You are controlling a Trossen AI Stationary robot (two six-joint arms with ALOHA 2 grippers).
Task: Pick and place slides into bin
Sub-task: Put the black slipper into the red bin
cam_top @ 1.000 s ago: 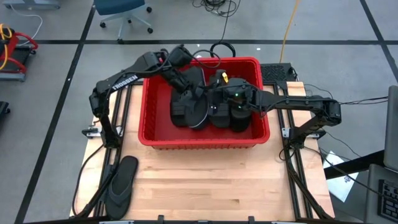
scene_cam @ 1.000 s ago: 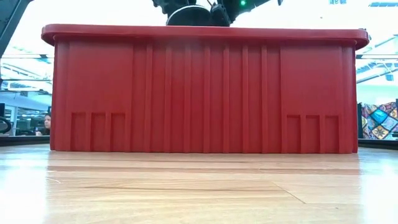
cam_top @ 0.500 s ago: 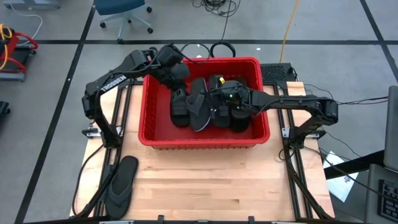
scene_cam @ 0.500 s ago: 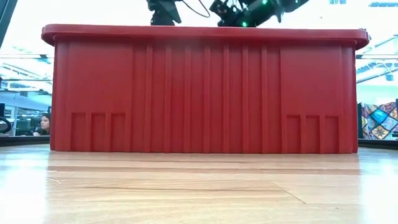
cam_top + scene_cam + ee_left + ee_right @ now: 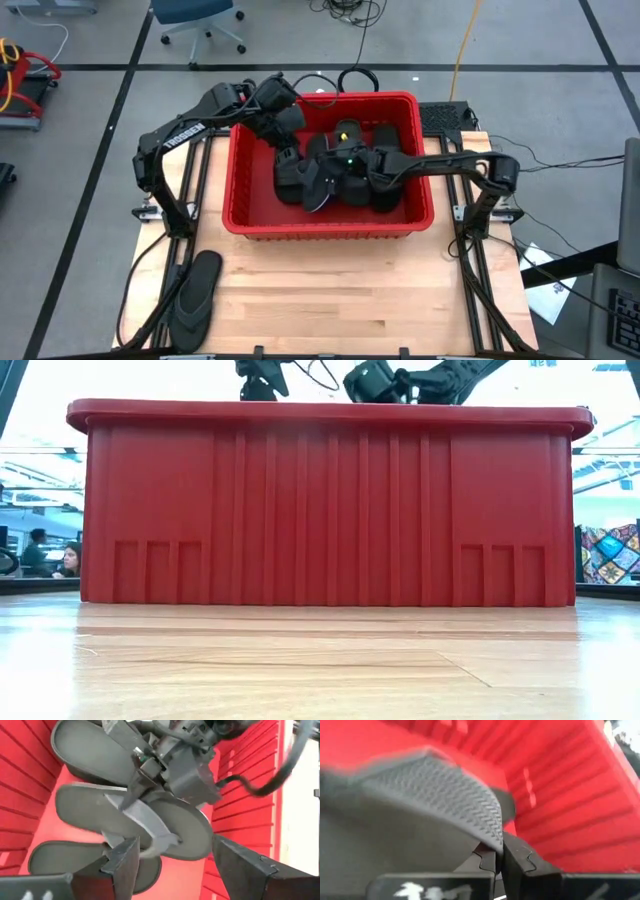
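Observation:
The red bin (image 5: 325,231) stands mid-table with several black slides in it. My right gripper (image 5: 326,176) reaches in from the right, low over the pile, shut on a thong-strapped flip-flop (image 5: 100,817). My left gripper (image 5: 172,870) hovers open above the bin's far left part (image 5: 289,150), its fingers clear of the flip-flop. Other slides (image 5: 85,747) lie beneath and beside it on the bin floor. One more black slide (image 5: 195,295) lies flat on the table near the front left corner. In the low view only the bin's near wall (image 5: 325,510) and the arms above its rim show. My right gripper has its shut fingers (image 5: 131,795) on the strap side of the flip-flop, at the thong strap (image 5: 142,817); strap alone or sole edge too, I cannot tell. The fingers slant down from the bin's right. The flip-flop lies tilted over the slides below.
The bin's tall ribbed walls (image 5: 240,795) close in around both grippers. Bare wooden tabletop (image 5: 330,300) lies in front of the bin. Cables (image 5: 355,78) hang behind its far rim. People sit in the room beyond the table's left (image 5: 60,555).
My left gripper has opened and let go of the flip-flop, drawing back a little toward the bin's far left corner. My right gripper, still shut, has sunk into the bin with the flip-flop and shifted left; the slide has dropped below the rim in the low view.

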